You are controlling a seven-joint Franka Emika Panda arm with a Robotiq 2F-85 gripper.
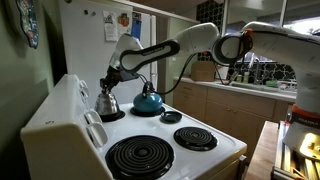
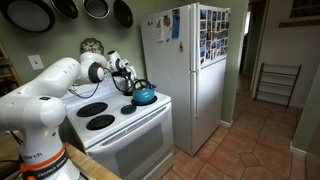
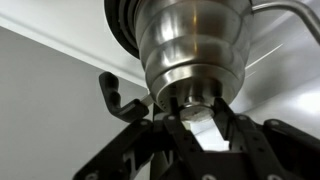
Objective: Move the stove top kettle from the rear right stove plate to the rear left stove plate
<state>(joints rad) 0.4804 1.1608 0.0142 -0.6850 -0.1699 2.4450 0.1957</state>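
The stove top kettle [image 1: 107, 101] is silver with a black handle. It stands on the stove plate [image 1: 112, 115] beside the back panel, and it also shows in an exterior view [image 2: 124, 85]. In the wrist view its steel body [image 3: 190, 45] fills the top, with the lid knob [image 3: 190, 100] between my fingers. My gripper [image 1: 112, 77] comes down on the kettle's top and its fingers [image 3: 192, 112] are closed on the knob. I cannot tell whether the kettle's base is off the plate.
A blue kettle [image 1: 148, 100] stands on the neighbouring plate, close beside the silver one, and shows in both exterior views [image 2: 144, 96]. A large coil plate [image 1: 140, 157] and a smaller one [image 1: 195, 138] are bare. A white fridge [image 2: 195, 70] stands beside the stove.
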